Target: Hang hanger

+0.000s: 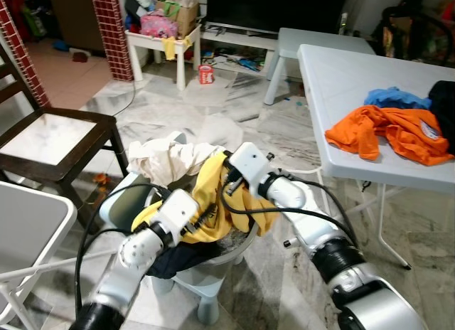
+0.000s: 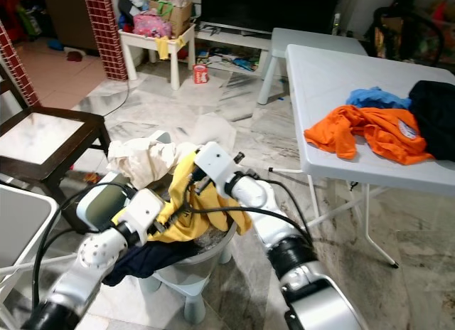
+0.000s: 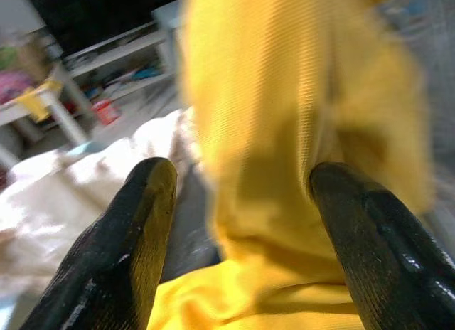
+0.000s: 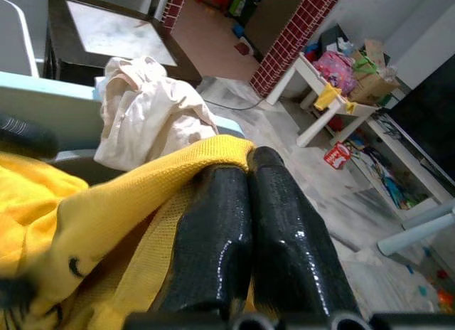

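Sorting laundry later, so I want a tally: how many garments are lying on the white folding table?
3 on the white table: an orange shirt in front, a blue garment behind it, a black one at the picture's edge. More may lie beyond it.

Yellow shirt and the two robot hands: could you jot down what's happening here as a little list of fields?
Held item: yellow shirt, lifted partly out of the basket
Right gripper: fingers pinched shut on the shirt's edge
Left gripper: fingers open, shirt cloth hanging between them
Also in basket: cream cloth, dark garment
Nearby: orange shirt on white table
Hanger: none visible
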Robot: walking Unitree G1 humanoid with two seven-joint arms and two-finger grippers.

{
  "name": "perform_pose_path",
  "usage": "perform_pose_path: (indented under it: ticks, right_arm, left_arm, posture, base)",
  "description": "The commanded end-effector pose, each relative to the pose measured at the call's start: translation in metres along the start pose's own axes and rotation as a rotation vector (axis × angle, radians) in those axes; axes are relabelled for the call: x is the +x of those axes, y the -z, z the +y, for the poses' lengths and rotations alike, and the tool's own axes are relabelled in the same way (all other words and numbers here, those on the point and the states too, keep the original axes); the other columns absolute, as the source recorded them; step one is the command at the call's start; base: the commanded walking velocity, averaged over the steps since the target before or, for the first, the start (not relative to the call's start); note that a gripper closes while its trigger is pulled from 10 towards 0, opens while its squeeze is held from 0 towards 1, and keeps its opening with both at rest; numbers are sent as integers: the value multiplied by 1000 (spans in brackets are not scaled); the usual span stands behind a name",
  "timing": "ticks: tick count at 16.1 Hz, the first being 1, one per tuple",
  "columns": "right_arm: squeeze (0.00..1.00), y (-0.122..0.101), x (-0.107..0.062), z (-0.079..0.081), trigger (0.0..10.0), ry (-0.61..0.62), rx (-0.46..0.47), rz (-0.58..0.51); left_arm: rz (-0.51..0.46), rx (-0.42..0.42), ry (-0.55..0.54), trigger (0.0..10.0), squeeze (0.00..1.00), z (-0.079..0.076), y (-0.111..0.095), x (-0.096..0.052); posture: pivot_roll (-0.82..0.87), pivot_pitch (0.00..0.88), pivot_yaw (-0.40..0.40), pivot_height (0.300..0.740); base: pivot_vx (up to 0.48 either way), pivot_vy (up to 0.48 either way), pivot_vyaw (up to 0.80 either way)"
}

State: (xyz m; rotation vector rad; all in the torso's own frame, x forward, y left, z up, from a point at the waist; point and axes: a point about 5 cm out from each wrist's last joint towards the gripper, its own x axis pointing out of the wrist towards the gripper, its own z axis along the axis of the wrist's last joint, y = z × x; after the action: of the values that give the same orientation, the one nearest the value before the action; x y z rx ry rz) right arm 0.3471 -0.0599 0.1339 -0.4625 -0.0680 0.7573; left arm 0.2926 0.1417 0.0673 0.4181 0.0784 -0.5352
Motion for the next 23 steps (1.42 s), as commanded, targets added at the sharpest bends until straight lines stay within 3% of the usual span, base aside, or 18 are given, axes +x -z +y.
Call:
perform_pose_path:
  ticks: [1,2,3,5,10,11,12,14,15,19,23]
  right_arm:
    - [0,-5,-2,-5,10000,4,0,-26]
    - [0,-4,-5,-7,10000,-6,1,-19]
    - [0,-5,-7,-7,10000,-26,5,-22]
    - [0,-6,-8,-6,10000,-49,5,-27]
    - [0,-2,-12,-4,10000,-91,0,0]
    - [0,-2,-12,-4,10000,-88,0,6]
    - [0,-1,-12,-4,10000,-85,0,9]
    - [0,1,-13,-4,10000,-79,0,17]
    - [0,2,-13,-3,10000,-74,0,23]
    - [0,6,-11,1,10000,-64,4,39]
    - [0,4,-9,1,10000,-69,5,34]
  left_arm:
    - [-9,5,-18,10000,0,5,-1,2]
    - [11,-8,-29,10000,0,8,5,3]
    - [18,-20,-39,4549,0,10,9,5]
    - [13,-27,-34,0,0,9,10,7]
    - [-80,-4,36,0,0,-3,-4,18]
    - [-104,22,51,8314,0,-4,-9,18]
    - [-118,57,44,10000,0,-3,-12,16]
    - [-148,45,-9,10000,0,1,-14,9]
    - [-159,32,-25,10000,1000,2,-14,3]
    - [-210,-22,46,10000,1000,-23,-17,-16]
    - [-198,-26,70,10000,1000,-32,-18,-11]
  posture:
    - [18,0,-59,740]
    - [11,0,-53,740]
    - [8,0,-49,740]
    - [5,0,-47,740]
    - [3,0,-41,740]
    - [5,0,-38,740]
    - [5,0,-36,740]
    - [7,0,-33,740]
    - [8,0,-34,740]
    - [23,0,-40,740]
    - [26,0,-42,740]
  base:
    - [0,0,0]
    - [0,0,0]
    - [0,0,0]
    - [0,0,0]
    - [0,0,0]
    - [0,0,0]
    - [0,0,0]
    - [0,0,0]
    - [0,0,0]
    - [0,0,0]
    - [0,0,0]
